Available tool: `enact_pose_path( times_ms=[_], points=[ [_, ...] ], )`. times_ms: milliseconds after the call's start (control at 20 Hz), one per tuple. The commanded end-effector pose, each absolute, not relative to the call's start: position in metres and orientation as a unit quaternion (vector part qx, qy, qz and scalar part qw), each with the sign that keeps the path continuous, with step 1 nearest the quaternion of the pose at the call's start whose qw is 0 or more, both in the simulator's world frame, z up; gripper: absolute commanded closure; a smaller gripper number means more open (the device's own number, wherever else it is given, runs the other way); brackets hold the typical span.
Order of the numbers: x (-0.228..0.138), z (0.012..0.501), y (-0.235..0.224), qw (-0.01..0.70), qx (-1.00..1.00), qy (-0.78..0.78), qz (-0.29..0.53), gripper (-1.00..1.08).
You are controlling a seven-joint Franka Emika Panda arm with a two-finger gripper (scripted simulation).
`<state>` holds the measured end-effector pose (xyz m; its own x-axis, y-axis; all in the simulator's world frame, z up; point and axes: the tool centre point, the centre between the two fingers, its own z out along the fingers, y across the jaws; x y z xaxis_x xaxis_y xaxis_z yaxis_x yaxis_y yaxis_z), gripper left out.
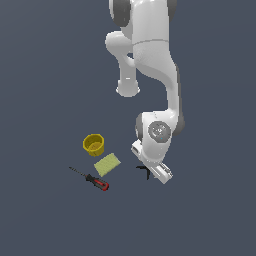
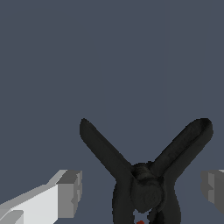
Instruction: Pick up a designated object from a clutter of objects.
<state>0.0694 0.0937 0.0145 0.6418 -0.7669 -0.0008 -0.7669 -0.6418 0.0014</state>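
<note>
The arm is reaching down over the dark blue-grey surface [image 1: 210, 210], and its claw [image 2: 142, 192] is standing wide apart, one grey finger [image 2: 70, 192] on each side of the black clamp [image 2: 146, 175] without touching it. In the wrist view the clamp's two forked handles are spreading out in a V away from the pivot, and a tiny speck of red is showing at the picture's lower edge, near the clamp's jaws. The clamp is lying between the fingers, still resting on the surface.

In the exterior view the claw is hanging low just beside the clamp [image 1: 144, 171], which is mostly hidden by the white hand, only thin black prongs peeking out on the exterior view's left of it. Further toward the exterior view's left, the yellow cup [image 1: 93, 144] is standing upright, the pale green flat block [image 1: 107, 164] is lying just beside it, and the red-handled screwdriver [image 1: 92, 179] is lying near the block, its thin shaft pointing away from the arm.

No writing, brand or label is readable on anything.
</note>
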Motion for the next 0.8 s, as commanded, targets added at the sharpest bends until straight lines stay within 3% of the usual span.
enact_pose_path(
  times_ms=[0, 750],
  points=[
    [0.0702, 0.0136, 0.0939, 0.000, 0.906, -0.423, 0.000, 1.08],
    [0.0699, 0.0197, 0.0884, 0.000, 0.906, -0.423, 0.000, 1.08]
  ],
)
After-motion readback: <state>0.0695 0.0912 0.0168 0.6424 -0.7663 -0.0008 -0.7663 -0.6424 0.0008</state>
